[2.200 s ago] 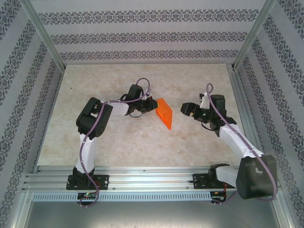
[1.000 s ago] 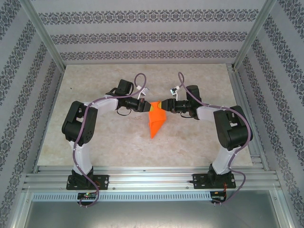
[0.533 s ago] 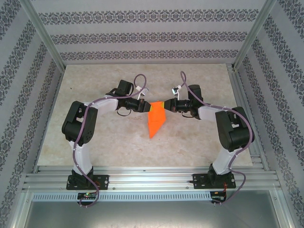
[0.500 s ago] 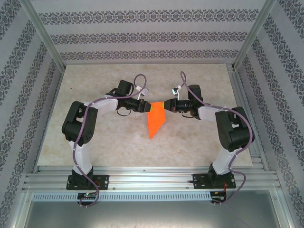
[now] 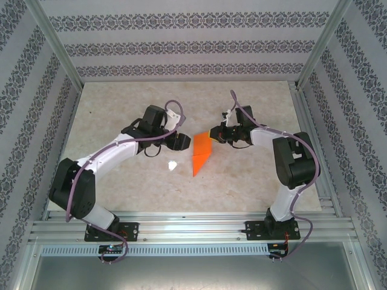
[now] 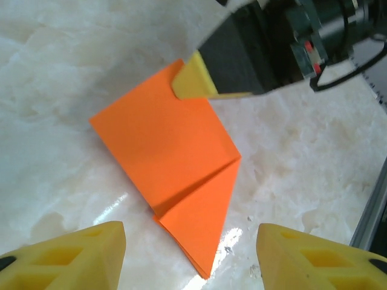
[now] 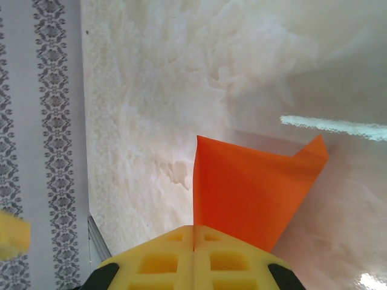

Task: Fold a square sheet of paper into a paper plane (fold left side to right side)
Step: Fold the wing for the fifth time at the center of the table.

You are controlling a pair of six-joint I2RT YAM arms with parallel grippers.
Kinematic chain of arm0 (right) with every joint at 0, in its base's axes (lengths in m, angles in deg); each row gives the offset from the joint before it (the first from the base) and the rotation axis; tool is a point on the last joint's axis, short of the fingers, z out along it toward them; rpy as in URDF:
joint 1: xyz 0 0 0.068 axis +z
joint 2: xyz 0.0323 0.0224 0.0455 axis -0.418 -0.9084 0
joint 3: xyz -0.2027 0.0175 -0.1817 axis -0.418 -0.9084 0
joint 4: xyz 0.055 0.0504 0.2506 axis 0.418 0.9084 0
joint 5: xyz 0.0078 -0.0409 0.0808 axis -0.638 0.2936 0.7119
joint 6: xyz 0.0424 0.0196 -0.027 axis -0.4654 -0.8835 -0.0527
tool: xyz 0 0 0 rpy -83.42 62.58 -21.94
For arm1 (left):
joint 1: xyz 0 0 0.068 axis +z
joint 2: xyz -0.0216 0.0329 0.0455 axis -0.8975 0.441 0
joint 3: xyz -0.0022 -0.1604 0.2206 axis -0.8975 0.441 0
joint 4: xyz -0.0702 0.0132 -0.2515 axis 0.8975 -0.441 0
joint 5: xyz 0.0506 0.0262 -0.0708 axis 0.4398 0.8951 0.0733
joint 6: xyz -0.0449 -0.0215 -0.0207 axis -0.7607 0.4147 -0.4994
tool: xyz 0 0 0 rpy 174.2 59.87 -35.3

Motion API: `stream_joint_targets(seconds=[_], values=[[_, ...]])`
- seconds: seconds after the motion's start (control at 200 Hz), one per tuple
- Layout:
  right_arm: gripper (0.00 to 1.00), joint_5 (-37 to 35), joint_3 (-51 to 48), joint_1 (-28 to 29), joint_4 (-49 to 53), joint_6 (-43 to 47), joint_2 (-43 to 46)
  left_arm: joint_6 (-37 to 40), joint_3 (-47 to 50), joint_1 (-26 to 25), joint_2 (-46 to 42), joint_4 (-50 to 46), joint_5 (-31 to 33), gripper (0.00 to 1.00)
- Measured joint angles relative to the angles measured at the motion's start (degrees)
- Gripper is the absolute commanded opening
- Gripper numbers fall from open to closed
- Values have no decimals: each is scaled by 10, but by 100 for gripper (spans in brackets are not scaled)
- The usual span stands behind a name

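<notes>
Left end effector (image 6: 192, 252): released, its two yellow fingers (image 6: 78, 248) spread wide apart. Just ahead of it the paper plane (image 6: 169, 163) is held up over the marbled tabletop (image 6: 60, 72). The paper is bright orange and part-folded. Its pointed tip is nearest and aims back toward the gap between the spread fingers, touching neither. A diagonal crease runs across it, and the broader flat panel lies farther out.

At that panel's far corner the right end effector (image 6: 192, 81) reaches in from the opposite side, clenched on the corner.

Right wrist view: right end effector (image 7: 193, 254) with fingers pressed together, the paper plane (image 7: 248, 193) coming out from between them and running forward. The gripped corner is lifted off the tabletop.

Overhead: left end effector (image 5: 183, 142) and right end effector (image 5: 211, 133) face each other, with the paper plane (image 5: 201, 152) between them, held above the tabletop (image 5: 242, 181).
</notes>
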Motion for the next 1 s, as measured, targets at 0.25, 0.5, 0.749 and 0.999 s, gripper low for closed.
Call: stream_joint_targets(seconds=[0.25,0.5,0.749,0.999], values=[[0,-21,21,0,47,-22,-20,-9,6,-142,44,-42,115,64],[0,-26,21,0,60,-35,-30,-16,-75,-205,170,-91,228,67],[0,-28,21,0,61,-36,-30,-22,-122,-218,226,-119,317,61],[0,-28,21,0,62,-36,-32,-32,-131,-218,227,-127,361,50]])
